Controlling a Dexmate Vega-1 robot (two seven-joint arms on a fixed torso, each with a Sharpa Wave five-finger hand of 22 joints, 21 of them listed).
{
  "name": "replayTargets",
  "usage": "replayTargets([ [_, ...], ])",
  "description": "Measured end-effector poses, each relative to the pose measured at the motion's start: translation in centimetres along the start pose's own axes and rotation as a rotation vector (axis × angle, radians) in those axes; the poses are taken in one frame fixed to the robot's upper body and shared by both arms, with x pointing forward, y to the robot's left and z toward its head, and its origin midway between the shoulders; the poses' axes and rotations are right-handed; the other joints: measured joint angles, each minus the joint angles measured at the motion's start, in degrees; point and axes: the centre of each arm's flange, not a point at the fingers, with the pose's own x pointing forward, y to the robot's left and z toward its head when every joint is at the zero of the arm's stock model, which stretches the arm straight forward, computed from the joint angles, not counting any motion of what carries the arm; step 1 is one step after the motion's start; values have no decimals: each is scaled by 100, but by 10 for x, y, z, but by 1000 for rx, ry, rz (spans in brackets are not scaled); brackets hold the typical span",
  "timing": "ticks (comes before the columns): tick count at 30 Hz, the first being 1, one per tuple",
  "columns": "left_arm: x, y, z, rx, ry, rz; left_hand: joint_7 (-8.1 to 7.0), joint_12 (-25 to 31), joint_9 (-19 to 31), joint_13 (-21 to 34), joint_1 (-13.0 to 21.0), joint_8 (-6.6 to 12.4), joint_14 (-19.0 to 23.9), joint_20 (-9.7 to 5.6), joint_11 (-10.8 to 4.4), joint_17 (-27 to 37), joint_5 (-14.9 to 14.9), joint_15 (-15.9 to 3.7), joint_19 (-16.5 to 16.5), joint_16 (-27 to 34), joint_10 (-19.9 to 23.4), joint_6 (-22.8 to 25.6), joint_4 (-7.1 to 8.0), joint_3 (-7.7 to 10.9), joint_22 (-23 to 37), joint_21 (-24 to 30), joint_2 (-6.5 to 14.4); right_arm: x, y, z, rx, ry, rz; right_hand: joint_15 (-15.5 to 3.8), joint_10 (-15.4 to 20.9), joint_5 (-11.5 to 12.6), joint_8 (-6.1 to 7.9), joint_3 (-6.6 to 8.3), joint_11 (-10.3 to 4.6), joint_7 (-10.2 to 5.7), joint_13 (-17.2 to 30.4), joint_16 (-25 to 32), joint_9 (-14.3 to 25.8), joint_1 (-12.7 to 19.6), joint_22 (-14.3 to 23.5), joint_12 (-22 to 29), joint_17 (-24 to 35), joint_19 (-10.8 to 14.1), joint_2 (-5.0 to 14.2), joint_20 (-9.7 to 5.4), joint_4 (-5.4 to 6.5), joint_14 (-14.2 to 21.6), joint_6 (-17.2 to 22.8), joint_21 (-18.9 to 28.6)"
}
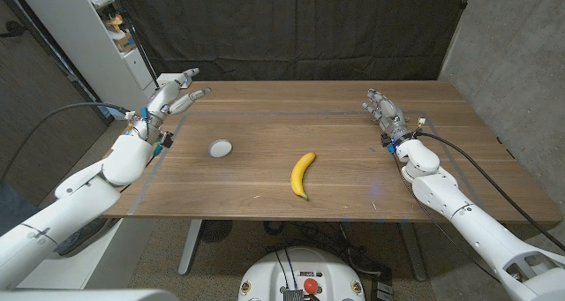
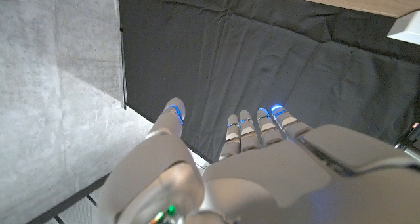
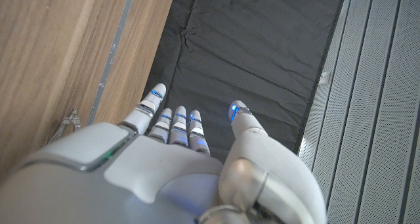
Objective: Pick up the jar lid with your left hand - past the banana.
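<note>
The wooden surface [image 1: 265, 173] carries a few loose things, and both arms wait at its far corners. The left arm [image 1: 88, 182] comes in along the left edge. Its left hand [image 1: 172, 96] is raised near the far left corner, fingers [image 2: 252, 127] straight and spread, holding nothing. The right hand [image 1: 385, 112] is near the far right corner, also open-fingered and empty, well apart from the work.

The banana [image 1: 302, 175] lies toward the near edge, a little right of the middle. The jar lid [image 1: 220, 147], small, round and white, lies flat on the surface to the left of the banana and slightly farther back, well apart from it. The lid is nearer the left arm than the banana is, just inward of the left wrist.

By my judgement the task has not really begun: this is the reach stage, with no contact yet. The next move calls for the left hand to swing inward and back toward the robot, come down over the lid and turn its fingertips to the rim. The lid is thin and lies flush, so a pinch at its edge seems likelier to work than a scoop. The banana should not obstruct that path.
</note>
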Motion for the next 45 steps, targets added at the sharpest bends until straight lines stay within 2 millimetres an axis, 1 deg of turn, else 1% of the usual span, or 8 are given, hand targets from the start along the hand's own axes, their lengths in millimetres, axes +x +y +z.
replayTargets([
  [4, 1, 3, 3, 61, 4, -11, -21, 0, 0, 7, 68, 0, 0, 30, -18, 0, 0, 0, 30, 0, -18, -21, 0, 0, 0, 0, -23, 1, -2, 1, -3, 1, -2, 0, 0, 0, 0, 24, 0, -32, 0, 0, 0, 0, 0, 0, -7, 0, 0, 0, -24, 0, 32, 0],
  [21, 13, 11, 17, 250, 1, -93, -50, 45, -1, 54, 446, 0, 76, 135, -89, 29, 95, -6, 135, 0, 55, -10, 0, 49, 1, 0, -250, 5, -3, 3, -12, 3, -13, -31, 30, 0, 0, 40, -30, -32, -13, 0, 0, 0, 0, 0, 9, 0, 0, 0, -7, 31, 32, 0],
  [23, 14, 11, 18, 275, 8, -112, -81, 45, -1, 54, 495, 0, 76, 199, -89, 29, 102, -7, 199, 0, 55, 21, 0, 49, 1, 1, -298, 7, -2, 4, -12, 2, -13, -31, 30, 0, 0, 40, -30, -32, -13, 0, 0, 0, 0, 0, 9, 12, 0, -12, -7, 31, 32, 0],
  [27, 15, 12, 21, 308, 19, -144, -81, 78, 27, 101, 835, 0, 135, 617, -89, 29, 138, -7, 446, 0, 55, 21, 0, 49, 1, 61, -488, 8, -1, 4, -9, 2, -14, -31, 30, 0, 0, 40, -29, -32, -13, 0, 0, 0, 0, 0, 9, 32, 0, -32, -7, 31, 32, 0],
  [30, 15, 12, 25, 326, 23, -163, -81, 78, 27, 107, 932, 0, 135, 760, -89, 29, 161, -7, 572, 0, 55, 21, 11, 59, 15, 80, -562, 9, 0, 4, -8, 3, -16, -31, 30, 24, 0, 40, -29, -32, -13, 0, 0, 0, 0, 0, 9, 32, 0, -32, -7, 31, 32, 0],
  [36, 14, 12, 29, 369, 38, -190, -81, 99, 27, 133, 1057, 0, 237, 902, -91, 29, 160, -54, 723, 36, 101, 21, 24, 72, 15, 149, -650, 9, 0, 4, -6, 2, -17, -31, 30, 24, 0, 40, -29, -32, -13, 0, 0, 0, 0, 0, 8, 32, 0, -31, -7, 31, 32, 0],
  [41, 10, 13, 35, 399, 41, -204, -135, 135, 27, 140, 1141, 44, 360, 932, -119, 28, 160, -80, 897, 74, 173, 76, 51, 45, 41, 188, -689, 10, 0, 5, -4, 1, -18, 1, 30, 24, 0, 40, -29, -32, -5, 0, 0, 0, 0, 0, 8, 31, 0, -31, -7, 62, 32, 0],
  [45, 7, 14, 35, 438, 59, -214, -223, 165, 27, 168, 1147, 45, 499, 962, -79, 56, 160, -80, 1114, 92, 230, 188, 121, -25, 68, 271, -694, 10, 0, 7, -4, -3, -16, 1, 30, 24, 0, 43, -29, -32, 3, 0, 0, 0, 0, 0, 8, 63, 0, 0, -10, 62, 32, 0],
])
